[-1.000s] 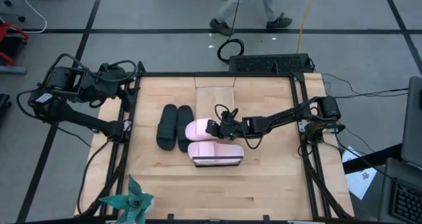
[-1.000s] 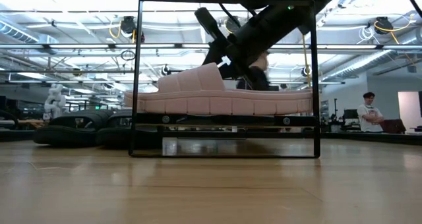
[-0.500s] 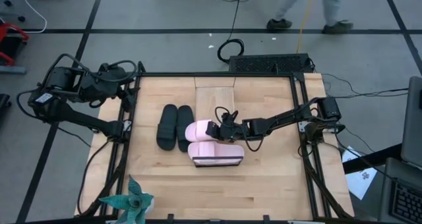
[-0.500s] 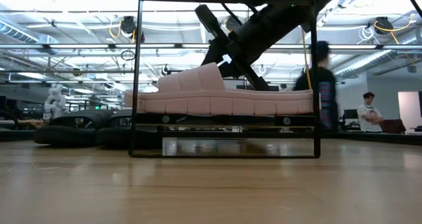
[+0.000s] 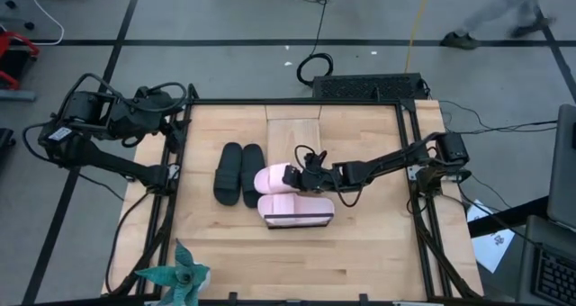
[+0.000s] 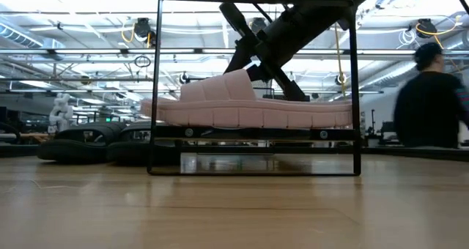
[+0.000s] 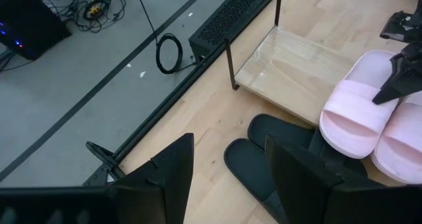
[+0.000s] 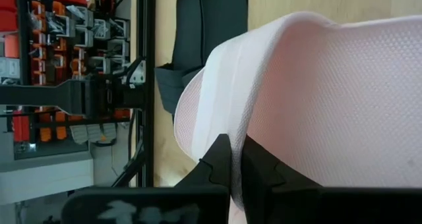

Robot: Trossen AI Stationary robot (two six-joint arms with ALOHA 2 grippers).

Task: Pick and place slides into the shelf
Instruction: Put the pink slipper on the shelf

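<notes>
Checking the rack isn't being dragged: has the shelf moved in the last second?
Yes, slightly. In the low view the shelf has shifted a little to the picture's right against the black slides, carrying a pink slide with it.

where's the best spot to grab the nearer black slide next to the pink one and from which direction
Take the black slide by its wide strap, coming straight down from above. It lies flat, sole down, and the strap is the raised part, so one finger can slip under it. The other black slide and the pink slide crowd its long sides, leaving little room for a side grip.
</notes>
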